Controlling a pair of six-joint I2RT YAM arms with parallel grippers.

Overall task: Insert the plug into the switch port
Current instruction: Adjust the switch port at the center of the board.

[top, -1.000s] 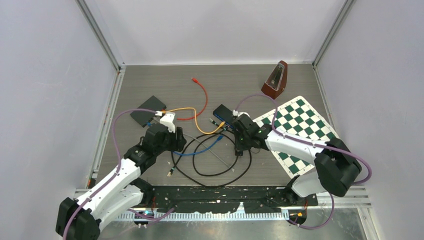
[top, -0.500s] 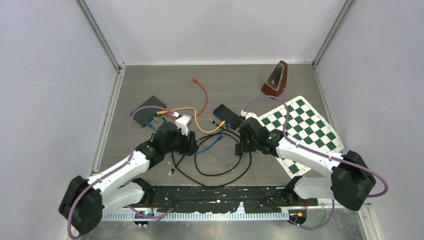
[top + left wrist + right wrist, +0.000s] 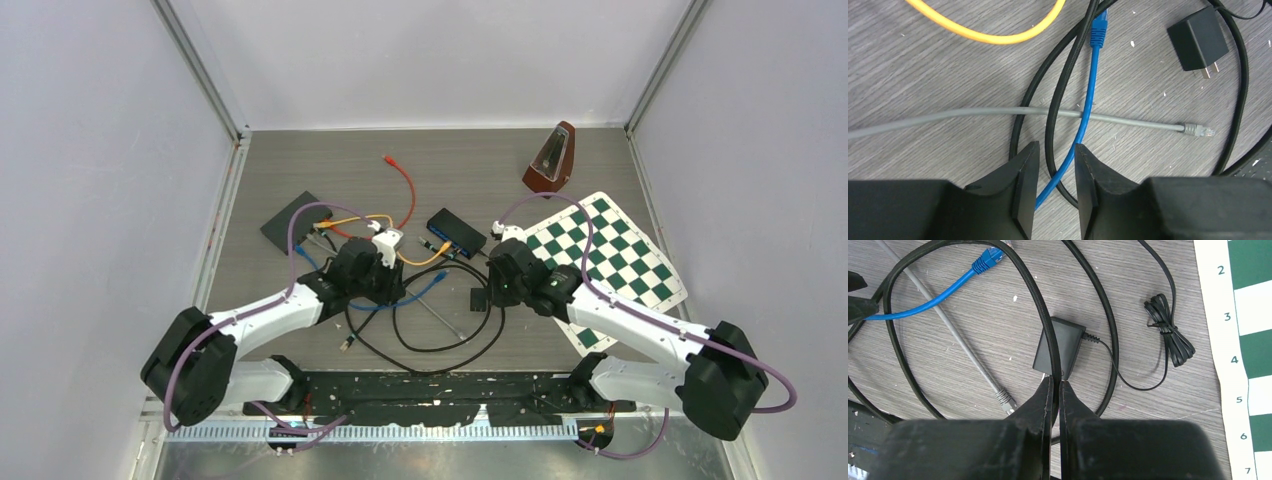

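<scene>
The switch (image 3: 455,232), a dark blue box, lies at mid table, out of both wrist views. A blue cable (image 3: 1088,100) ends in a blue plug (image 3: 1099,25) (image 3: 989,257) (image 3: 440,277) lying loose on the wood. My left gripper (image 3: 1056,145) (image 3: 383,292) stands low over that cable. Its jaws are a little apart, with the blue cable and a black cable (image 3: 1058,100) running between them. My right gripper (image 3: 1056,380) (image 3: 492,298) is shut, its tips at a black power adapter (image 3: 1058,347) where a black braided cable crosses.
A grey cable with a plug (image 3: 1198,130) (image 3: 1005,400) crosses the black loops. Orange (image 3: 400,250) and red (image 3: 405,190) cables lie behind. A black box (image 3: 295,220) sits left, a chessboard (image 3: 610,255) right, a metronome (image 3: 550,160) at back right. A bundled thin cord (image 3: 1168,335) lies near the board.
My left arm has swung right from beside the black box to over the blue cable, and its jaws have narrowed. My right gripper has drifted slightly right, still shut.
</scene>
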